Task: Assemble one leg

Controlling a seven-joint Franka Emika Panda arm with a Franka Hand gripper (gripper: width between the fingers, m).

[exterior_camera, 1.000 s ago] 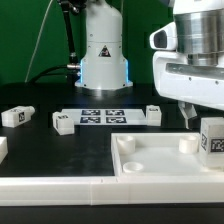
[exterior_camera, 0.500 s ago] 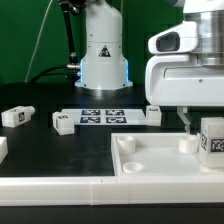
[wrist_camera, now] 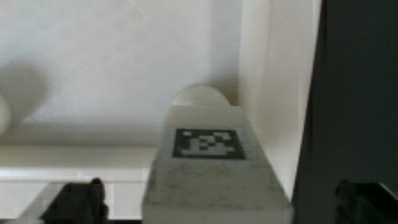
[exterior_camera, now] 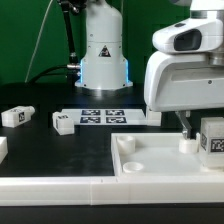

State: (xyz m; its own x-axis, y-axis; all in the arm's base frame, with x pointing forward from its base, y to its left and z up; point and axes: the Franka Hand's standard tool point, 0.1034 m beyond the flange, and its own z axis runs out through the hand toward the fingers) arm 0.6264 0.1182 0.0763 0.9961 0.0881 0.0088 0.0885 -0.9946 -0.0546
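The leg [exterior_camera: 212, 140] is a small white block with a black-and-white tag. It stands upright in the near right corner of the large white panel [exterior_camera: 150, 162]. My gripper [wrist_camera: 219, 205] straddles it from above, jaws open. In the wrist view the leg [wrist_camera: 214, 165] sits between the two dark fingertips [wrist_camera: 75, 200], with a gap on each side. In the exterior view one finger [exterior_camera: 186, 122] hangs just left of the leg; the other is out of frame.
Two more small tagged blocks [exterior_camera: 17, 115] [exterior_camera: 63, 122] lie at the exterior view's left. The marker board [exterior_camera: 100, 116] lies before the robot base [exterior_camera: 103, 60]. A white rail [exterior_camera: 60, 186] runs along the front. A white piece [exterior_camera: 2, 148] is at the left edge.
The arm's wrist housing has turned in place. The leg has stayed in place, and the finger beside it has swung toward the exterior camera.
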